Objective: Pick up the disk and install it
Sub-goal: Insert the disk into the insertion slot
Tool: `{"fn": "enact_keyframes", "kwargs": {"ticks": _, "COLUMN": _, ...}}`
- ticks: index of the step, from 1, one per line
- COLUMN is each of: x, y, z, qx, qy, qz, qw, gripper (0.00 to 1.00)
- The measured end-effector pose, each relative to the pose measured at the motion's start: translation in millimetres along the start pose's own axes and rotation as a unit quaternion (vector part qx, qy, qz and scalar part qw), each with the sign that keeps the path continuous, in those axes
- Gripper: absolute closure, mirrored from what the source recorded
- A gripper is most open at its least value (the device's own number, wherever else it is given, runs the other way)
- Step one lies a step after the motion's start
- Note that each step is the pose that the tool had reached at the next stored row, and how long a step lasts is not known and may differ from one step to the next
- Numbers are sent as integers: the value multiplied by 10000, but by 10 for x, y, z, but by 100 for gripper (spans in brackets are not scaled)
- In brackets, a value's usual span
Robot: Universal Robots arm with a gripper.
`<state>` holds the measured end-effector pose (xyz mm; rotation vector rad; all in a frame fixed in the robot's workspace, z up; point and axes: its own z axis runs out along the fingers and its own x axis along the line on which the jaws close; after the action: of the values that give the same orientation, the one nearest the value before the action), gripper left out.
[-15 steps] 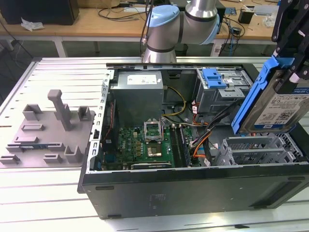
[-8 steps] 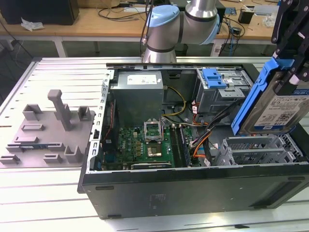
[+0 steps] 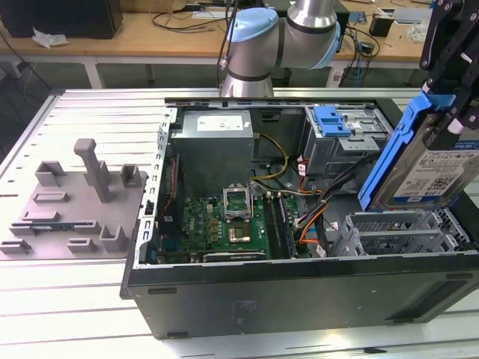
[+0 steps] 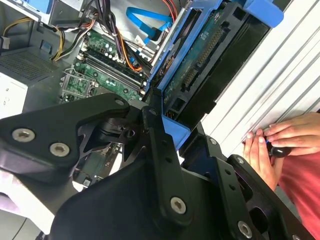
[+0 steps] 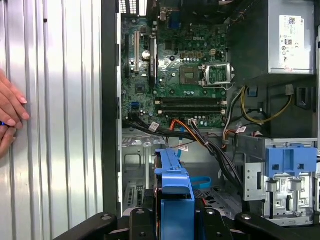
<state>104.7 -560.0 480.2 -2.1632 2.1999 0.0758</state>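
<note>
The disk [image 3: 430, 168], a silver hard drive with a white-and-blue label in a blue bracket, hangs tilted on edge at the exterior view's right. It is above the open computer case [image 3: 299, 288] and over the grey drive cage [image 3: 397, 232]. My black gripper [image 3: 449, 123] is shut on the disk's upper end. In the second wrist view the disk's circuit-board underside [image 4: 200, 60] runs away from the gripper [image 4: 170, 125]. In the first wrist view the disk's blue bracket edge [image 5: 175, 192] rises from the gripper [image 5: 172, 222], above the case floor.
Inside the case lie the green motherboard [image 3: 224, 224], the grey power-supply box [image 3: 213, 146], cable bundles [image 5: 200, 140] and a blue latch on a metal cage [image 3: 333, 123]. A person's hands [image 4: 270, 145] rest on the ribbed table beside the case. A grey fixture [image 3: 75, 202] sits at the exterior view's left.
</note>
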Motion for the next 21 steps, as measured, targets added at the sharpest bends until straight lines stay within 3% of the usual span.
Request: {"fn": "enact_keyframes", "kwargs": {"ticks": 21, "x": -8, "y": 0, "z": 51, "qx": -3, "qy": 0, "qz": -44, "qw": 10000, "gripper": 63}}
